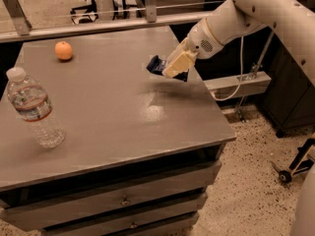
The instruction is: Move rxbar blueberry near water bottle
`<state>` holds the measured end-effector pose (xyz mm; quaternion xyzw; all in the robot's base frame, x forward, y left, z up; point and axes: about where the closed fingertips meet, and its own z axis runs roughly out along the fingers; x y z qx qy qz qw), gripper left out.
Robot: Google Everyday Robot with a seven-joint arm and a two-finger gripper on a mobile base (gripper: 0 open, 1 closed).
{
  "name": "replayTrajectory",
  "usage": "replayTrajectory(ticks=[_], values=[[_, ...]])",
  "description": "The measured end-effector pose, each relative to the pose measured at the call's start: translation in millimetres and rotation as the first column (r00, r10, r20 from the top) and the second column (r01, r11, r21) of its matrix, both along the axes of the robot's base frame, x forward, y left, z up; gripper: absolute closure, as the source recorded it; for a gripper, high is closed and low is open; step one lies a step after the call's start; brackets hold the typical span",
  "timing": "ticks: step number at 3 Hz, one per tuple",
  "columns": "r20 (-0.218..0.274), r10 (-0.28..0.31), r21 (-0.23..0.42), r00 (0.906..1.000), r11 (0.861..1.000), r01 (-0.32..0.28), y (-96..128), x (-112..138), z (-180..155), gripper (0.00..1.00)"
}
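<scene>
Gripper: the gripper (pixel 168 69) sits in the upper middle of the frame, right of centre, at the end of the white arm (pixel 236 18) that reaches in from the upper right. Its cream fingers (pixel 178 62) are clamped on the bar.

Rxbar blueberry: the rxbar blueberry (pixel 155 64) is held between those fingers. Only its dark blue ends show, one projecting from the fingertips toward the left of the frame, the other at their lower right. A soft shadow on the table below suggests it is clear of the surface.

Long axis: appears to run roughly left–right in the frame, though much of the wrapper is hidden by the fingers.

Water bottle: the water bottle (pixel 34 109) stands upright at the left edge of the frame, near the front left corner of the grey table (pixel 123 132).

Governing relation: the bottle lies well apart from the gripper, to the lower left of it, with open tabletop between.

Coming move (judgement): a carry down and to the left, stopping short of the bottle, which looks light and easily toppled.

Bystander: an orange (pixel 63 50) at the upper left, off the likely path.

Below: drawers (pixel 123 200) under the tabletop.
</scene>
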<state>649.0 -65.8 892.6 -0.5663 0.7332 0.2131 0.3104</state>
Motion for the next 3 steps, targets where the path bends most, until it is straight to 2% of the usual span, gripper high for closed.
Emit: replayTrajectory(ticks=[1, 2, 3], values=[[0.015, 0.035, 0.009, 0.9993, 0.999, -0.035, 28, -2, 1, 1.00], [0.032, 0.105, 0.049, 0.9940, 0.993, -0.106, 74, -13, 1, 1.00], [0.031, 0.192, 0.074, 0.9810, 0.978, -0.194, 123, -35, -6, 1.00]])
